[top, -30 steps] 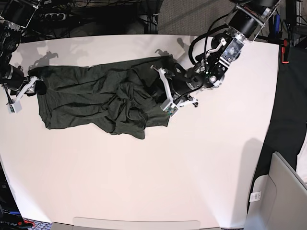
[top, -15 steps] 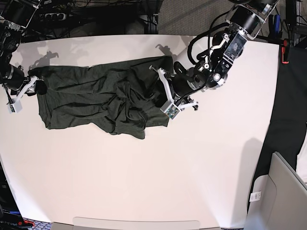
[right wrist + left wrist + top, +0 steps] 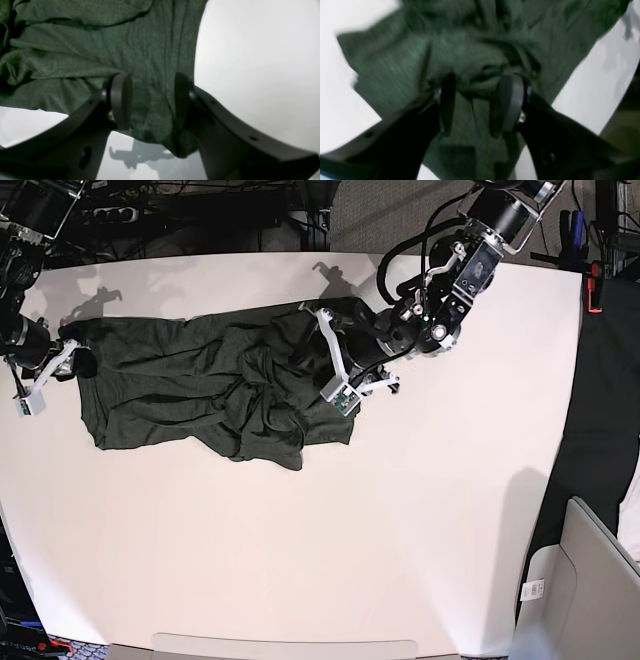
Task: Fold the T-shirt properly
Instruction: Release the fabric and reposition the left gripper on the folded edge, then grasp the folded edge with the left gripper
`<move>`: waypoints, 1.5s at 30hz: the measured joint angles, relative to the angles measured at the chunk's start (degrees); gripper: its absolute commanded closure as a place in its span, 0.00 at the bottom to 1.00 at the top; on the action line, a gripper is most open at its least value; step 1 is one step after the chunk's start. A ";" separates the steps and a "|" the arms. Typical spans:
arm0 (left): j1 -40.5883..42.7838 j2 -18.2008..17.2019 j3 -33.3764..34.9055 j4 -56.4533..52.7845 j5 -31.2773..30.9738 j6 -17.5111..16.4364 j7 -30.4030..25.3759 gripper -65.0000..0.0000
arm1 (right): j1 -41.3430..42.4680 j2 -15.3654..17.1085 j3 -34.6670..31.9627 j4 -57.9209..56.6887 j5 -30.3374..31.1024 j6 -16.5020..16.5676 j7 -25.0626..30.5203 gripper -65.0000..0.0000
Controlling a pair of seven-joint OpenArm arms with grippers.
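The dark olive-green T-shirt (image 3: pixel 200 385) lies crumpled on the white table (image 3: pixel 350 530), bunched in folds towards its right half. My left gripper (image 3: pixel 328 360) is over the shirt's right end. In the left wrist view this left gripper (image 3: pixel 478 102) is open, its fingertips (image 3: pixel 447 100) either side of a raised fold of the T-shirt (image 3: pixel 480 60). My right gripper (image 3: pixel 52 377) sits at the shirt's left edge. In the right wrist view that right gripper (image 3: pixel 152 100) is open, with the flat T-shirt (image 3: pixel 100 50) edge beneath the gap.
The table's far edge runs just behind the shirt, with cables and dark floor beyond it. A grey box (image 3: pixel 590 580) stands off the table at the lower right. A wide stretch of white tabletop lies in front of the shirt.
My left gripper has shifted left and towards the table's far edge over the shirt's right end, and its jaws have widened. The right arm has not moved.
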 measured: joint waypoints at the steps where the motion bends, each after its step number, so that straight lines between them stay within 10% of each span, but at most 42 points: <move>1: -0.02 -0.02 0.00 0.00 -0.02 -0.02 0.07 0.54 | -0.07 -0.02 0.00 0.00 0.04 0.00 0.00 0.62; 11: 0.09 4.85 -9.94 -0.85 -0.02 -0.11 5.84 0.54 | -0.07 -0.02 0.00 0.04 0.02 0.00 0.02 0.62; 45: 2.27 10.14 -10.01 -2.91 -4.68 -0.31 5.75 0.62 | 0.09 -0.83 0.00 0.11 0.04 0.00 0.13 0.62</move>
